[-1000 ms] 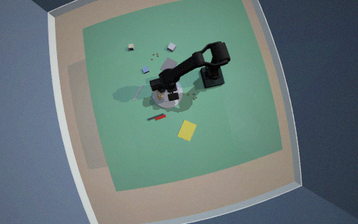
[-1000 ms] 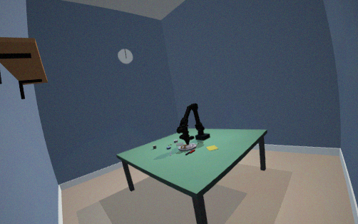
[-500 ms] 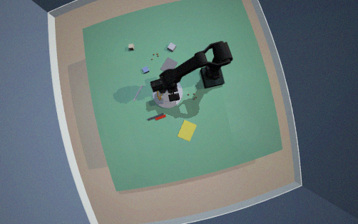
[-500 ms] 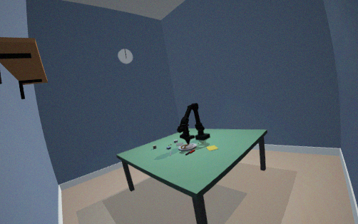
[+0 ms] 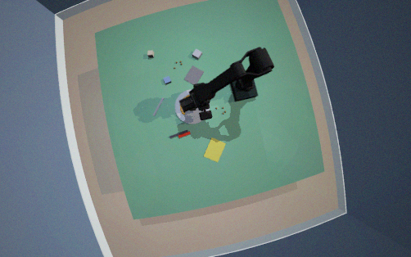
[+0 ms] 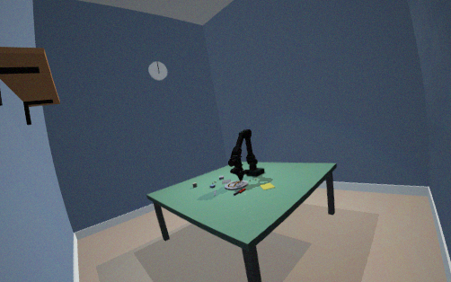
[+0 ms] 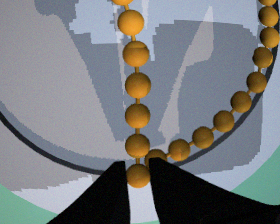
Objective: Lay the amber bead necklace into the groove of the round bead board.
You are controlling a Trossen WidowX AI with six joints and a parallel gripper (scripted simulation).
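The round bead board (image 5: 180, 116) (image 6: 227, 188) (image 7: 36, 100) is pale, with a dark curved groove line. My gripper (image 6: 241, 180) (image 7: 137, 169) is low over the board and shut on the amber bead necklace (image 7: 138, 85) (image 5: 182, 110), with a bead between the fingertips. In the wrist view one strand runs straight from the fingers across the board's inside and looks raised. The other strand curves up the right side, along or just inside the dark line. The left part of the line in that view has no beads on it. My arm hides much of the board in the top view.
A red-and-black tool (image 5: 184, 134) and a yellow square (image 5: 214, 150) lie below the board in the top view. A thin stick (image 5: 159, 106) is to its left. A blue block (image 5: 167, 80), a grey square (image 5: 194, 75), a pale block (image 5: 197, 53) and a beige block (image 5: 151, 53) lie above it.
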